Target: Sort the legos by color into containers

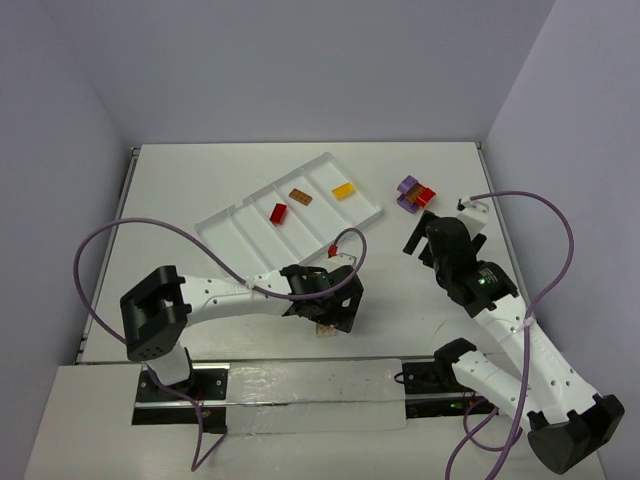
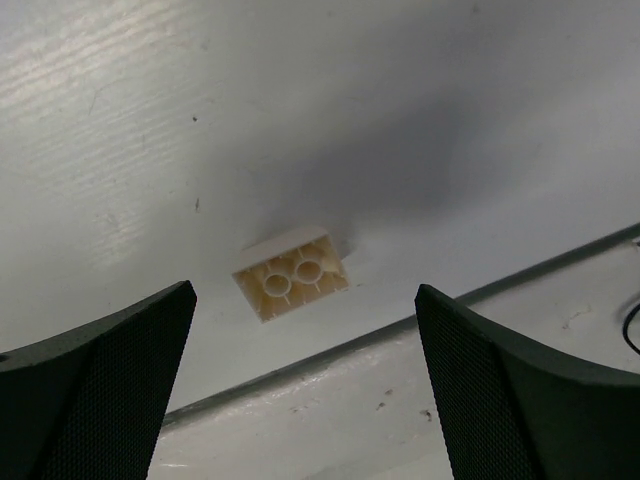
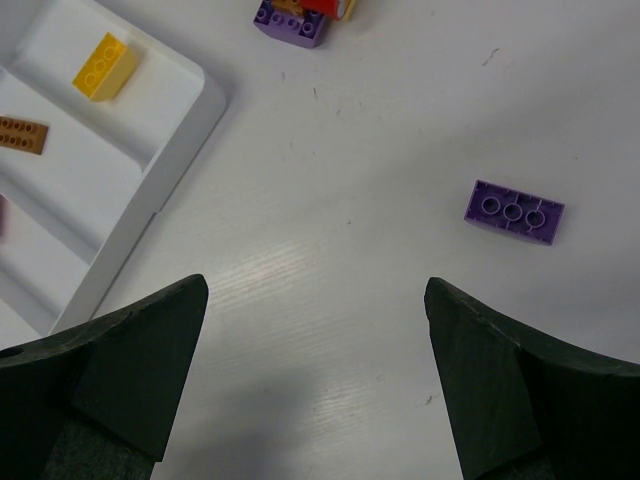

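Three bricks sit in the white tray (image 1: 222, 226), which lies slantwise at 11 o'clock from the centre of the table (image 1: 200, 175). Red brick (image 1: 279, 212) is in the second compartment from the left, brown-orange brick (image 1: 301, 197) in the third, and yellow brick (image 1: 343, 190) in the fourth, toward the tray's 2 o'clock end.

Loose pile (image 1: 413, 193) of purple and red bricks is on the table just off the tray's 3 o'clock corner. Its pieces are touching or stacked; cannot tell how many.

Left gripper (image 2: 303, 295) is low over the table near its front edge, at 6 o'clock from the tray. Jaws are spread wide, nothing held. Tan brick (image 2: 291, 273) lies on the table between them, touching neither finger, hollow underside up with two tubes showing. A seam in the table runs just past it on its 5 o'clock side.

Right gripper (image 3: 316, 288) hangs above bare table, at 5 o'clock from the pile. Jaws are spread wide, nothing held. Purple plate (image 3: 514, 212) lies flat, three rings showing on its upper face, at 2 o'clock from the gap in the wrist view and well apart from both fingers. The tray's corner, with the yellow brick in it, shows at 10 o'clock in that same view.

Clear strip (image 1: 300, 395) lies along the near edge between the arm bases.
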Action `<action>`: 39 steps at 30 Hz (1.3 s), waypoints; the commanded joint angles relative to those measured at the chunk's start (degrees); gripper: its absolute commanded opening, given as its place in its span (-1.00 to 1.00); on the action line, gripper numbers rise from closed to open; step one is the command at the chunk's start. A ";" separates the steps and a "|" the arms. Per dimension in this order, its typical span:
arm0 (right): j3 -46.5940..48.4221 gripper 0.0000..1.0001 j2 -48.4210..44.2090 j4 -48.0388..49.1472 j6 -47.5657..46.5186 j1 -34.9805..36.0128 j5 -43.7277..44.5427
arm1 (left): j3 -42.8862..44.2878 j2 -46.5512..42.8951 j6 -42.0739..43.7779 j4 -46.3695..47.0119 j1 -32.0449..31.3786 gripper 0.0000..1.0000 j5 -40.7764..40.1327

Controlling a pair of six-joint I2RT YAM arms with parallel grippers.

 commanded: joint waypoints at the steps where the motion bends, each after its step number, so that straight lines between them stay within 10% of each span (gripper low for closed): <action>1: 1.62 0.93 -1.05 0.63 -0.68 -0.32 0.63 | 2.18 3.19 -4.77 -5.19 0.22 0.99 -0.30; 16: 1.66 0.93 -1.53 0.50 -0.55 -0.28 -0.45 | 3.41 8.47 -10.17 -5.35 -0.57 0.67 0.62; 39: 0.53 0.93 -1.66 1.64 0.38 -0.19 -2.56 | 12.64 4.77 -6.56 -11.95 1.85 -0.55 -3.59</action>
